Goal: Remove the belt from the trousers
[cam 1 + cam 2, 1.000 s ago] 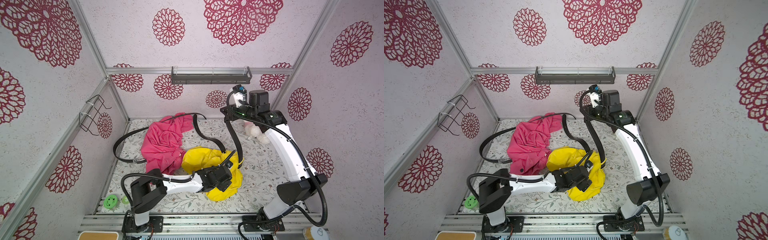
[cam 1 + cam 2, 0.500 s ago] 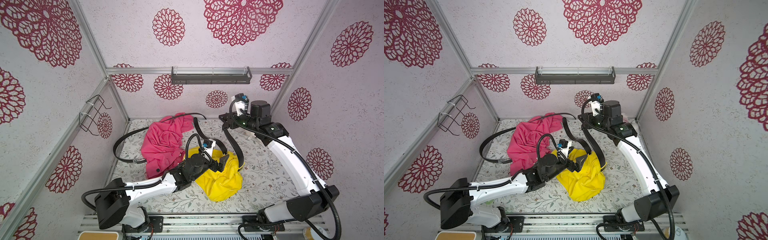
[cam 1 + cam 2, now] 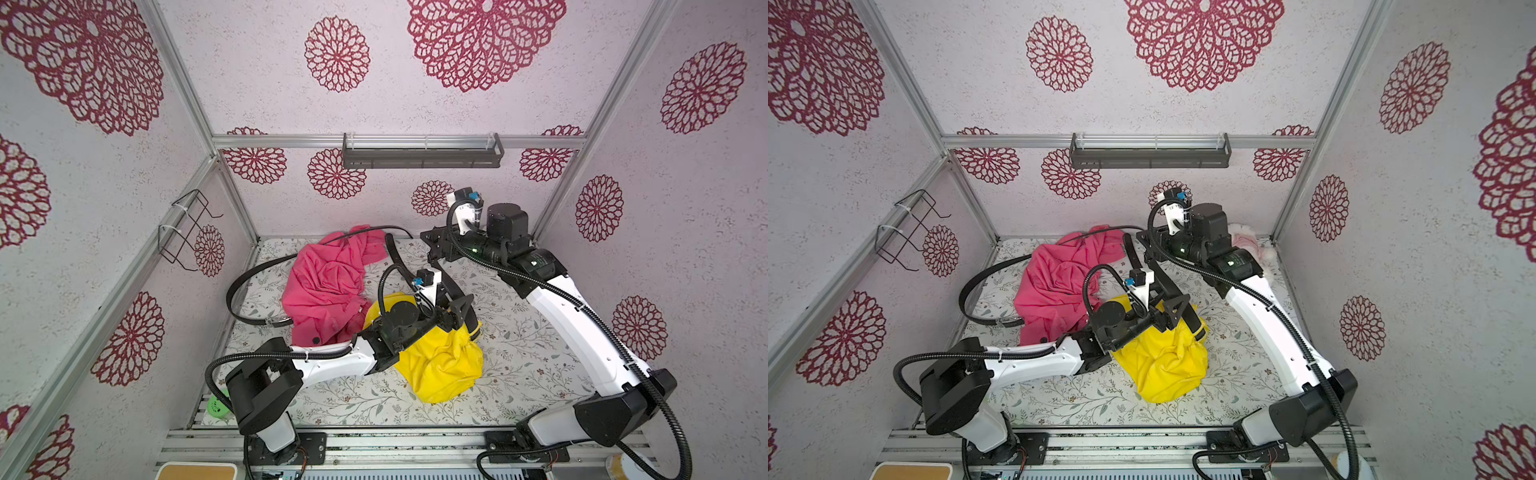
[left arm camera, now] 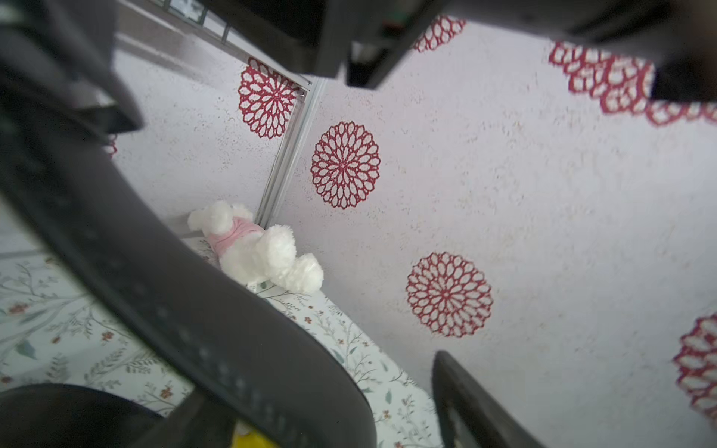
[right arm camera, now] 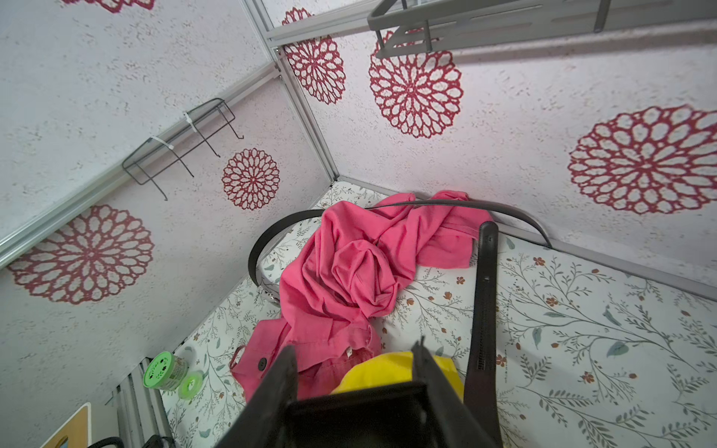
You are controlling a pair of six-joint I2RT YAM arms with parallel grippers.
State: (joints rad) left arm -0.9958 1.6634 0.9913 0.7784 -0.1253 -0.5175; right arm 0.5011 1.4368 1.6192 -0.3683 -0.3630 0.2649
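Black belt [image 5: 483, 310] runs down, right of centre, into the yellow trousers [image 3: 440, 365] at mid-frame. My left claw [image 3: 459, 309] sits at it; whether it pinches, I cannot tell. My right claw [image 5: 355, 349] is spread and empty. Next, I judge: clamp the strap and draw it through the loops.

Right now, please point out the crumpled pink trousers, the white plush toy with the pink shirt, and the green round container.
pink trousers [image 3: 328, 286], a top view, middle of the crumpled cloth.
white plush toy [image 4: 256, 248], left wrist view, its body.
green round container [image 5: 160, 370], right wrist view, its lid.
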